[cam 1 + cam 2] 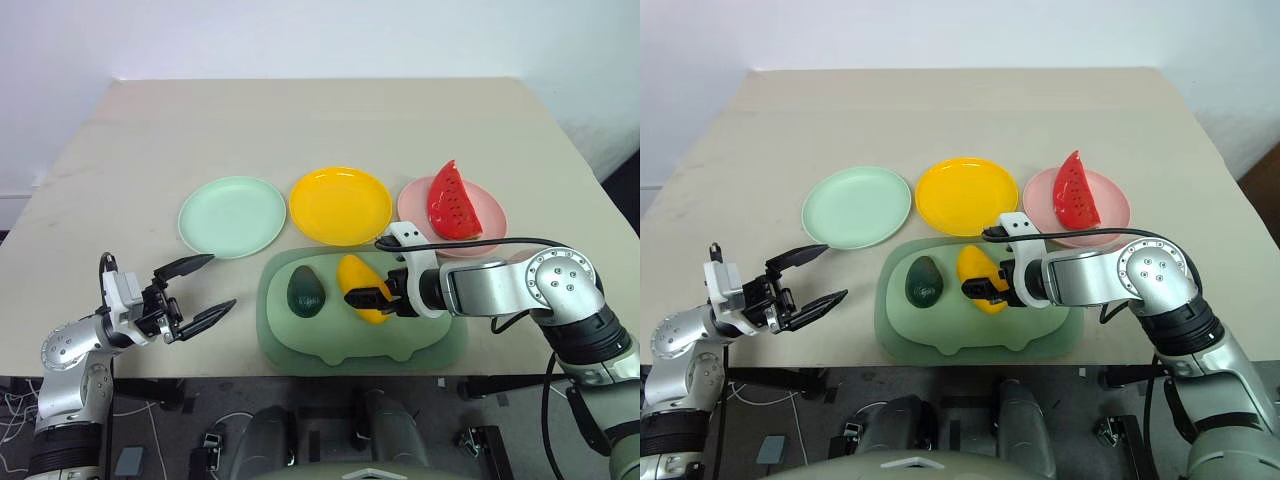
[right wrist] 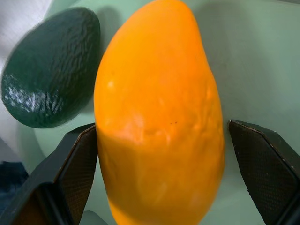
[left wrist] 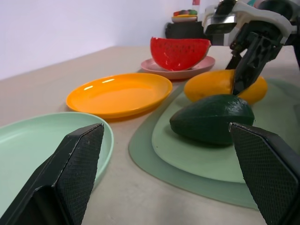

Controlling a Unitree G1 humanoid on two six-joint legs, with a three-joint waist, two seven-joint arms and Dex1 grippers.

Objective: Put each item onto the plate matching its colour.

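Observation:
A yellow mango (image 1: pixel 357 277) and a dark green avocado (image 1: pixel 306 291) lie side by side on a dull green mat (image 1: pixel 425 345). My right gripper (image 1: pixel 368 299) is down over the mango, open. In the right wrist view one finger (image 2: pixel 70 178) is close against the mango (image 2: pixel 159 117) and the other finger (image 2: pixel 267 173) stands apart from it. The red watermelon wedge (image 1: pixel 452 202) rests on the pink plate (image 1: pixel 411 199). The yellow plate (image 1: pixel 340 205) and the mint green plate (image 1: pixel 232 216) hold nothing. My left gripper (image 1: pixel 220 282) hovers open by the table's front left edge.
The three plates stand in a row just behind the mat. The beige table (image 1: pixel 300 120) stretches bare behind them. The mat's front rim lies close to the table's front edge.

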